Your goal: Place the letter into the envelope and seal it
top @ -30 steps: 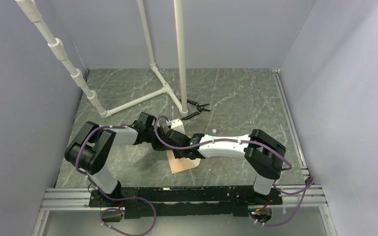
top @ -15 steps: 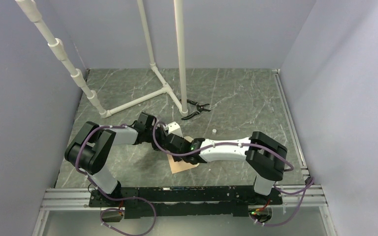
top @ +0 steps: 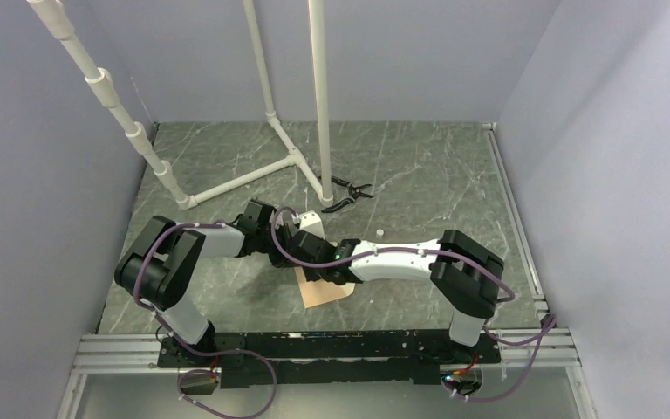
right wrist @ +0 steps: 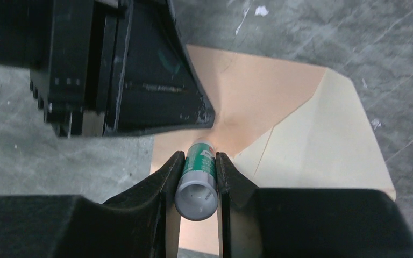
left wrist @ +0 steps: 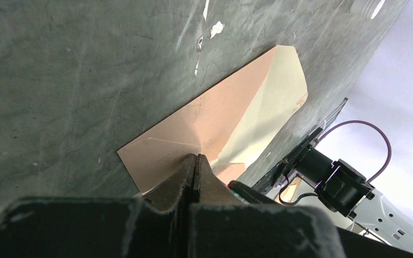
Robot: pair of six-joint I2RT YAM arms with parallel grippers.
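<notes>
Right arm (top: 401, 259) has eased slightly back over the envelope (right wrist: 258, 97) on the tabletop (left wrist: 59, 80) — its jaws grip a glue stick (right wrist: 198, 180), left jaws closed, tips pinning it. Flap (right wrist: 322, 140) open, unsealed; letter not visible — probably inside.

so the envelope (top: 324, 292) lies flat on the table (top: 419, 175), roughly mid-table towards the near edge, between the two arms. its flap is folded open, lying out past the body. left gripper (left wrist: 195, 158) comes in from the left with its tip down on the envelope, right gripper (right wrist: 200, 156) comes in from the right, a little tube (right wrist: 198, 177) sitting between its fingers, right beside the left tip. behind them a small cap (top: 379, 232), further back the pliers (top: 347, 194), just right of the pipe frame (top: 253, 179)
</notes>
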